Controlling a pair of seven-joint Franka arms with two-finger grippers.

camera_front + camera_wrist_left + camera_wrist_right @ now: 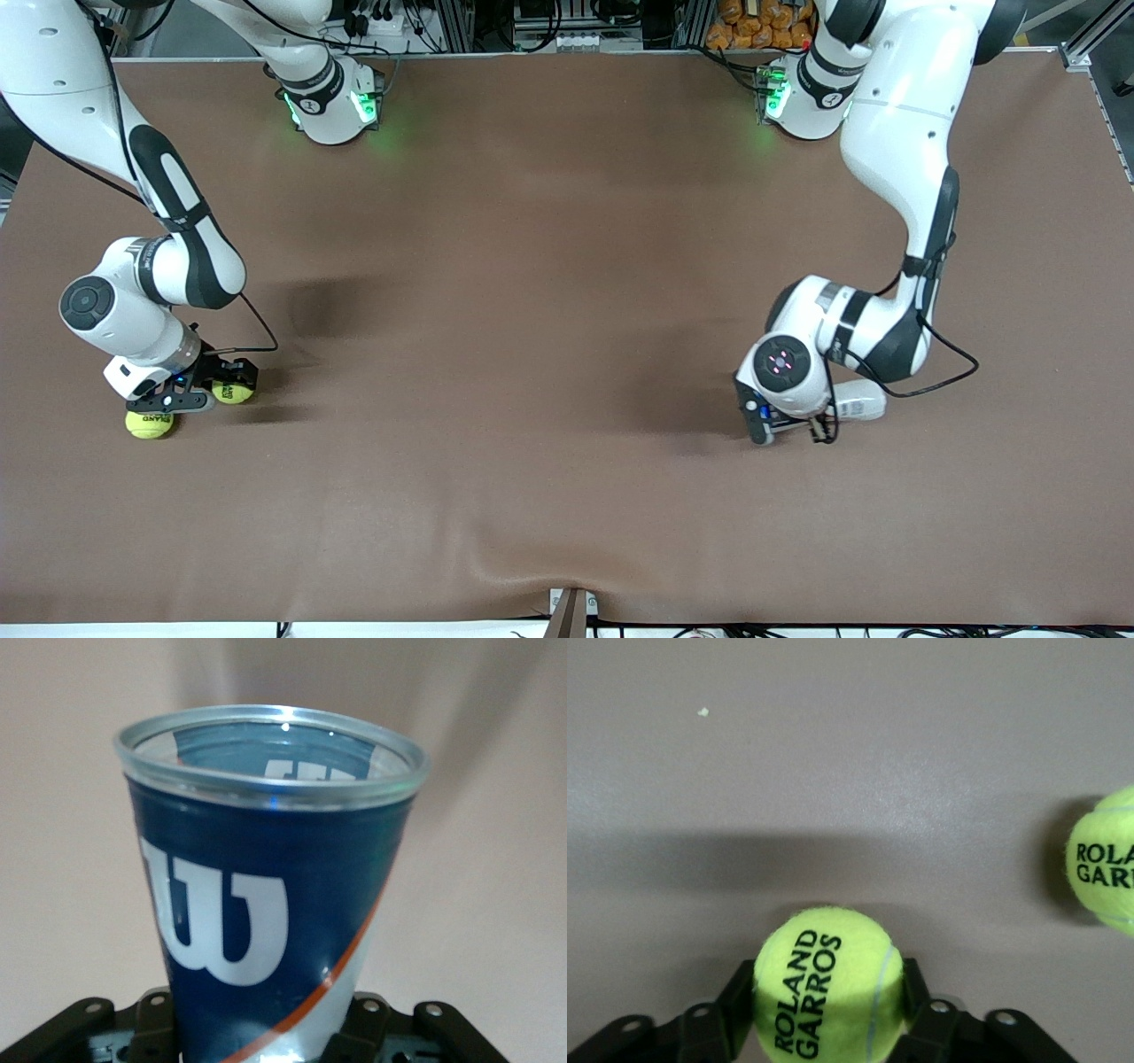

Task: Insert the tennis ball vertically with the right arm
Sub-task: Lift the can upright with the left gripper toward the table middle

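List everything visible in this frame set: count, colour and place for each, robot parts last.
tennis balls: two, yellow-green, at the right arm's end of the table; one gripped by the right gripper, the other lying beside it on the table.
ball can: one, clear plastic with a blue and white label and an orange stripe, open mouth showing, held by the left gripper at the left arm's end of the table.
table: one, brown covering.
right gripper: black, low at the table, shut on a tennis ball.
left gripper: black, low at the table, shut on the ball can.
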